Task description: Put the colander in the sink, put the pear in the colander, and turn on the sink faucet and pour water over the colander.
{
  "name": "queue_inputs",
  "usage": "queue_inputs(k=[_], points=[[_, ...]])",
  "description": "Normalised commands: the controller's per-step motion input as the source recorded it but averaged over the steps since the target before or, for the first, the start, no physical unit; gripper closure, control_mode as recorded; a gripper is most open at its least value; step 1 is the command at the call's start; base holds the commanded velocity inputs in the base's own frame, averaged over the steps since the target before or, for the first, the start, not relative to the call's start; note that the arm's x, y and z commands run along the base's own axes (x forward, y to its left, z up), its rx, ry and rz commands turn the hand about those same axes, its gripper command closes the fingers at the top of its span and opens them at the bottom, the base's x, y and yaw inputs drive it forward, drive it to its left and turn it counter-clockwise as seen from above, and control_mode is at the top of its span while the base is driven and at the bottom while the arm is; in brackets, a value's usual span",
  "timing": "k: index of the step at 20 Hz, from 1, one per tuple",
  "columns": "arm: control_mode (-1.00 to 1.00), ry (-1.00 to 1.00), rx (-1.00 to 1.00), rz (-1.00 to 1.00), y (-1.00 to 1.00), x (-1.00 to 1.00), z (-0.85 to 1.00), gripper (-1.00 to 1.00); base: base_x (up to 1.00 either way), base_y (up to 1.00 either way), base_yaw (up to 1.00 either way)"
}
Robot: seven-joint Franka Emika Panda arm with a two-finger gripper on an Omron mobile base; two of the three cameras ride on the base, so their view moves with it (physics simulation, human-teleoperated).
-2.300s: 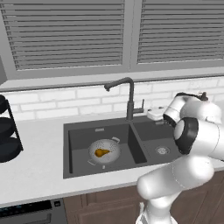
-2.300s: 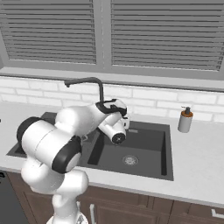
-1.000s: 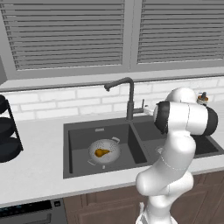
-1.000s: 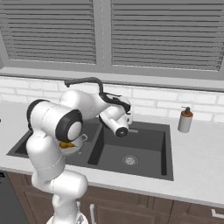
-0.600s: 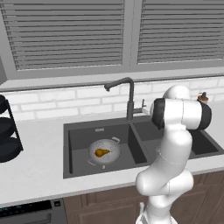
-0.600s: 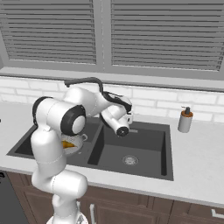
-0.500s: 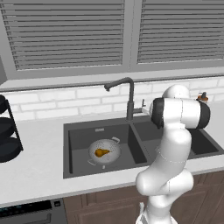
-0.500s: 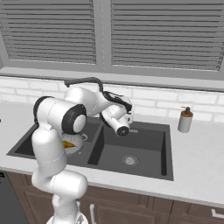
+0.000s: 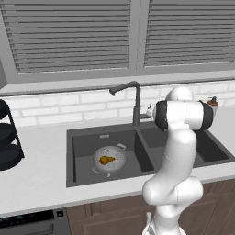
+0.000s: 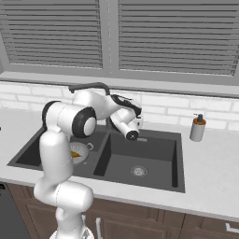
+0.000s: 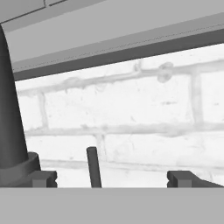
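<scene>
The colander [image 9: 110, 159] sits in the left basin of the sink [image 9: 82, 142], with the pear [image 9: 106, 160] lying inside it. In the right base view the arm partly covers the colander [image 10: 81, 150] and pear [image 10: 75, 154]. The sink faucet [image 9: 136, 104] stands behind the divider, its spout [image 10: 88, 86] over the left basin. My gripper [image 10: 138, 122] is at the faucet's base, facing the wall. The hand view has the faucet column [image 11: 8, 122] at left and its thin lever [image 11: 92, 166] upright between the open fingertips [image 11: 181, 177], nearer the left one. My gripper [image 11: 111, 179] holds nothing.
A soap dispenser [image 10: 198, 127] stands on the counter right of the sink. A dark tiered rack [image 9: 7, 137] is at the far left of the counter. The brick wall [image 11: 131, 105] is close behind the faucet. The right basin [image 10: 154, 158] holds only its drain [image 10: 138, 171].
The arm has shifted slightly left toward the faucet. The gripper stays open, and the colander and pear have not moved.
</scene>
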Motion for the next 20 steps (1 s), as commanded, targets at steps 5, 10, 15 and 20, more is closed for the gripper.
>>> queue_inputs(k=[5,10,15,20], points=[[-1.0,0.0,0.0,0.0,0.0,0.28,-0.11,-1.0,0.0,0.0,0.0],[-1.0,0.0,0.0,0.0,0.0,0.15,-0.34,-1.0,0.0,0.0,0.0],[-1.0,0.0,0.0,0.0,0.0,0.28,-0.11,-1.0,0.0,0.0,0.0],[-1.0,0.0,0.0,0.0,0.0,0.5,-0.01,-1.0,0.0,0.0,0.0]])
